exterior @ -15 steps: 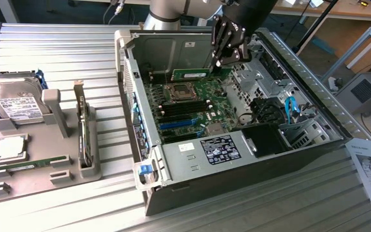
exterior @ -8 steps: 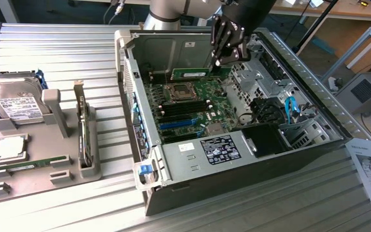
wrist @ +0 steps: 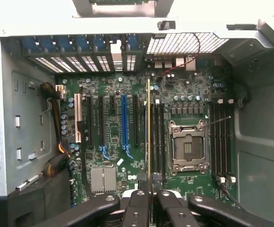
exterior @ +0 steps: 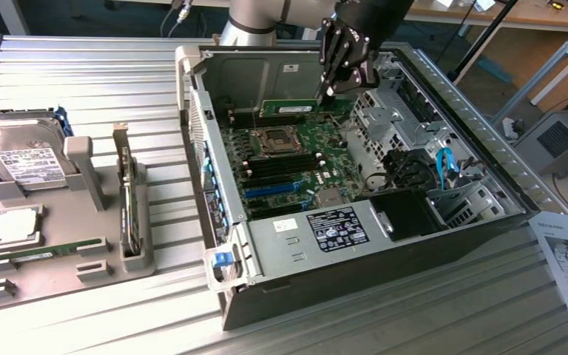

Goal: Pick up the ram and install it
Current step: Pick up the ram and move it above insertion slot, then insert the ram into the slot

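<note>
I am viewing the scene remotely and reporting the following.

The end effector [exterior: 336, 89] is reaching down into the open computer case [exterior: 264, 266], which is lying on its side on the slatted metal counter [exterior: 86, 66]. Its fingers [wrist: 137, 208] are standing narrow and gripping the ram [exterior: 294, 109]. In the exterior view the ram is showing as a green strip hanging over the far part of the motherboard [exterior: 299, 159], near the case's back wall and just beyond the processor socket [exterior: 276, 137].

In the wrist view I am seeing the ram [wrist: 149, 127] edge-on, as a thin gold line running out from the end effector [wrist: 149, 203] across the board. It is lying parallel to the black memory slots [wrist: 158, 137] and just beside them, between those slots and the blue expansion slot [wrist: 124, 123]. The processor socket [wrist: 189, 146] is sitting open on the far side of the slots. I cannot tell whether the ram's edge is touching a slot or hanging above it.

Toward the exterior view's left, a grey tray [exterior: 106, 270] is resting on the counter, well apart from the case. It is carrying a hard drive [exterior: 18, 159], a square silver chip [exterior: 15, 225], a second green stick [exterior: 42, 251] lying flat, and an upright card [exterior: 126, 192].
</note>
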You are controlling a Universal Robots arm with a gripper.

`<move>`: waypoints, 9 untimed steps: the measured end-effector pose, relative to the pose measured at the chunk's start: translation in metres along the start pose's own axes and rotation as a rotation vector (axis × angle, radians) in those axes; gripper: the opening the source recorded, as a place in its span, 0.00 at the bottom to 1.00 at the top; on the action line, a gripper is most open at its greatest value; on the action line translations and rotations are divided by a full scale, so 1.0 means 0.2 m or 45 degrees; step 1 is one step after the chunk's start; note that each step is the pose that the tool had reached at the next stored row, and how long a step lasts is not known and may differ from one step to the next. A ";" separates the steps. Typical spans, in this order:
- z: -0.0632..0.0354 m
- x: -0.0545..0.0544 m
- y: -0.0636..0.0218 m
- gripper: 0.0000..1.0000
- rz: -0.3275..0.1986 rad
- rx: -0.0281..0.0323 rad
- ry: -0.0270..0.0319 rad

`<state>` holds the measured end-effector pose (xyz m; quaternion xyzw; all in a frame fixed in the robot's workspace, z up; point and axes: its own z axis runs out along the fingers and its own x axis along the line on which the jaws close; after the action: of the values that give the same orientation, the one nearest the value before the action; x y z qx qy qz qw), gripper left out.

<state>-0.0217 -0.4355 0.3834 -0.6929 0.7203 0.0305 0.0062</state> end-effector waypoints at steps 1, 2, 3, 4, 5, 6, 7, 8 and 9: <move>0.000 0.00 0.000 0.12 0.000 0.0000 -0.0001; 0.000 0.00 0.000 0.12 0.000 0.0000 0.0000; 0.000 0.00 0.000 0.12 0.000 -0.0001 0.0000; 0.000 0.00 0.000 0.12 0.000 0.0000 0.0000; 0.000 0.00 0.000 0.12 0.000 0.0000 -0.0001; 0.000 0.00 0.000 0.12 0.000 0.0000 -0.0001; 0.000 0.00 0.000 0.12 0.000 -0.0001 -0.0016; 0.000 0.00 0.000 0.12 0.000 -0.0001 -0.0016; 0.000 0.00 0.000 0.12 0.000 -0.0001 -0.0016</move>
<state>-0.0218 -0.4353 0.3833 -0.6929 0.7203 0.0310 0.0066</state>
